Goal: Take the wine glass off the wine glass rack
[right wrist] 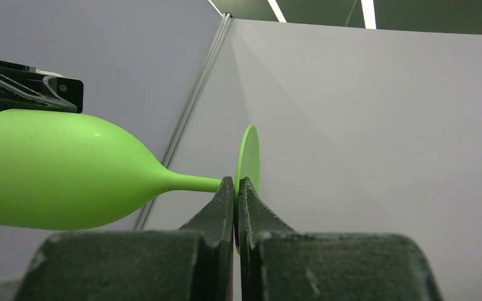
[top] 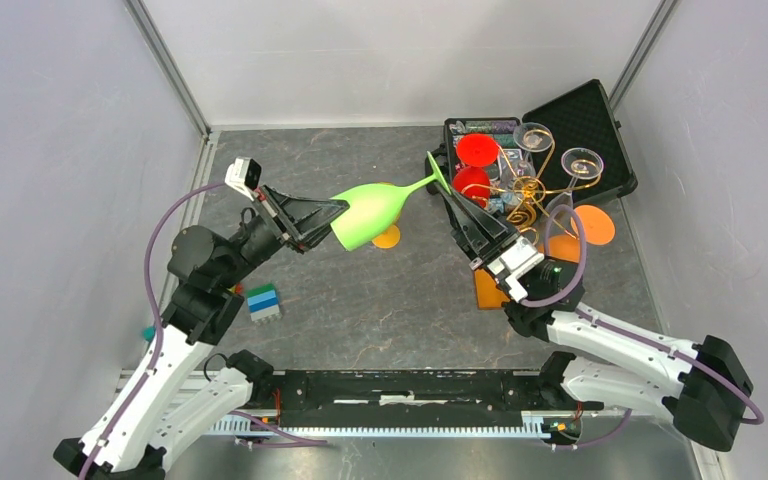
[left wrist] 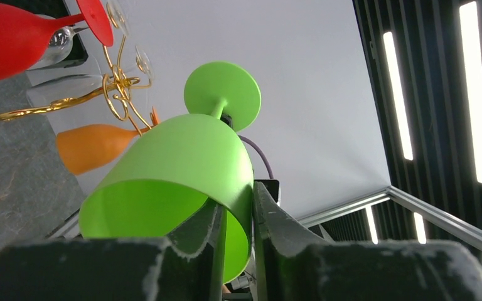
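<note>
The green wine glass is lying sideways in the air, bridging the gap between the two grippers. The right gripper is pinching the flat foot disc. In the right wrist view its fingers are pressing nearly together, with the bowl stretching away to their left and the foot disc standing between their tips. The left gripper is gripping the bowl at its rim. In the left wrist view one of its fingers is sitting outside the wall and the other inside the mouth, nipping the green wall between them. The wine glass rack is standing just behind and to the right of the right fingers, carrying red glasses and clear glasses.
</note>
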Robot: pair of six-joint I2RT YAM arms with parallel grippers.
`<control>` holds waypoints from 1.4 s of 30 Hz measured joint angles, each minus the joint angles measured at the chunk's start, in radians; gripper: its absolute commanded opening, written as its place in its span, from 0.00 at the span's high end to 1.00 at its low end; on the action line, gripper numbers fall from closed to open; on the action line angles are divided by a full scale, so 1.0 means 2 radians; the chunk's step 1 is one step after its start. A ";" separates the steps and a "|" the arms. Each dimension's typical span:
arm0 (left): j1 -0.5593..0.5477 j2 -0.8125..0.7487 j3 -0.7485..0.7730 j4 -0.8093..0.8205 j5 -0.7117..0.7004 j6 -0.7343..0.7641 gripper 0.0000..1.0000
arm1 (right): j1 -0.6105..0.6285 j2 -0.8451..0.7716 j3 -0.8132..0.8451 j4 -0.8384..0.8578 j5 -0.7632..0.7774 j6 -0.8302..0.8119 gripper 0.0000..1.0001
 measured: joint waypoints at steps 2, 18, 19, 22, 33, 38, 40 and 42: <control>0.000 0.005 0.000 0.006 0.004 -0.002 0.96 | 0.000 0.002 0.000 0.003 0.003 0.001 1.00; 0.000 0.019 0.065 -0.092 -0.034 0.122 0.98 | 0.003 -0.028 0.019 -0.089 -0.002 0.023 0.17; 0.000 0.019 0.080 -0.116 -0.049 0.146 0.98 | 0.003 -0.037 0.021 -0.101 -0.005 0.023 0.17; 0.000 0.020 0.133 -0.193 -0.112 0.218 0.98 | 0.003 -0.066 0.024 -0.132 -0.008 0.020 0.17; 0.000 0.126 0.274 -0.454 -0.305 0.470 0.98 | 0.003 -0.149 0.068 -0.307 0.049 -0.027 0.17; 0.000 0.245 0.284 -0.526 -0.321 0.539 0.98 | 0.003 -0.142 0.132 -0.408 0.134 -0.038 0.18; 0.000 0.295 0.286 -0.544 -0.321 0.559 0.98 | 0.003 -0.136 0.156 -0.439 0.169 -0.042 0.17; 0.000 0.339 0.295 -0.560 -0.321 0.575 0.98 | 0.003 -0.136 0.161 -0.459 0.198 -0.049 0.17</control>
